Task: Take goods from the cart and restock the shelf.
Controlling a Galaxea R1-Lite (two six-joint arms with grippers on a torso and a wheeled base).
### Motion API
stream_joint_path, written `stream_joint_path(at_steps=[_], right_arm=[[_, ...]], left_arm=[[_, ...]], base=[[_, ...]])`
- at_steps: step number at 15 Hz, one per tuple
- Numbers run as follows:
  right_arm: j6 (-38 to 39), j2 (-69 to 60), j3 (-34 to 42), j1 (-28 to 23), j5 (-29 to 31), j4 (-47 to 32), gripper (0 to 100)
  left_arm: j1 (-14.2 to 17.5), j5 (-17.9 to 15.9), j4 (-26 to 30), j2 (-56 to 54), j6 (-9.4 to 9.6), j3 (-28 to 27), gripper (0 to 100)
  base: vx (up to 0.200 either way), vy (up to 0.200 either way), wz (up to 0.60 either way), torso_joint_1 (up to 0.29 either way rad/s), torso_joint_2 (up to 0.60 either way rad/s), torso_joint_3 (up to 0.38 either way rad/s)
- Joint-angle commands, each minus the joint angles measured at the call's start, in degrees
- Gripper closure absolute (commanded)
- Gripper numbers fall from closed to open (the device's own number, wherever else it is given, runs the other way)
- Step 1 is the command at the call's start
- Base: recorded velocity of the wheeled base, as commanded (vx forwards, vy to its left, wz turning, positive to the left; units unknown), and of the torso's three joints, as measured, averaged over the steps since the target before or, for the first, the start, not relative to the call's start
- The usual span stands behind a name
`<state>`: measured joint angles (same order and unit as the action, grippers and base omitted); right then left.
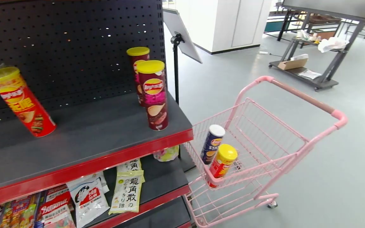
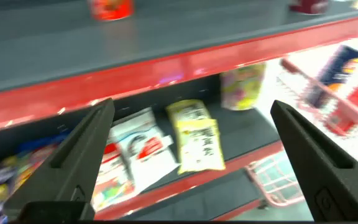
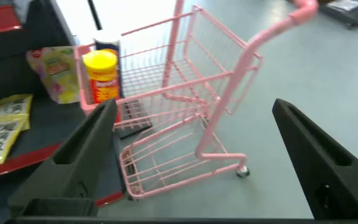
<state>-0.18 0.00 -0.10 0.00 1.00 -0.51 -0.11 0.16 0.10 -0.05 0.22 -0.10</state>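
Pink wire cart [image 1: 299,95] stands just beside a grey shelf with a red front edge [image 1: 90,133]. Its upper basket holds a red chip can with a yellow lid [image 1: 222,164] and a dark blue chip can with a white lid [image 1: 212,142]. Two maroon cans [image 1: 153,95] stand on the shelf.

The left gripper [image 2: 191,109] is spread wide and empty, facing snack bags [image 2: 194,137] on the lower shelf.

The right gripper [image 3: 194,106], also wide and empty, looks down on the cart [image 3: 229,81], the red chip can [image 3: 102,78] off to one side.

Picking seems not yet begun. Next, the right gripper should probably drop around that can's body.
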Motion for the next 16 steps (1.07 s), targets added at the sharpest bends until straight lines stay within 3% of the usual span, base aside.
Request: stream_joint_path(at_steps=[1, 6, 16], right_arm=[[-0.1, 0.0, 0.0, 0.0, 0.0, 0.0, 0], [0.2, 0.0, 0.0, 0.0, -0.1, 0.0, 0], [0.4, 0.0, 0.0, 0.0, 0.0, 0.0, 0]], left_arm=[[0.0, 0.0, 0.0, 0.0, 0.04, 0.0, 0], [0.0, 0.0, 0.0, 0.0, 0.04, 0.0, 0], [0.0, 0.0, 0.0, 0.0, -0.04, 0.0, 0]], base=[[0.0, 0.0, 0.0, 0.0, 0.0, 0.0], [0.0, 0.0, 0.0, -0.02, 0.04, 0.028], [0.0, 0.0, 0.0, -0.147, 0.38, 0.235]])
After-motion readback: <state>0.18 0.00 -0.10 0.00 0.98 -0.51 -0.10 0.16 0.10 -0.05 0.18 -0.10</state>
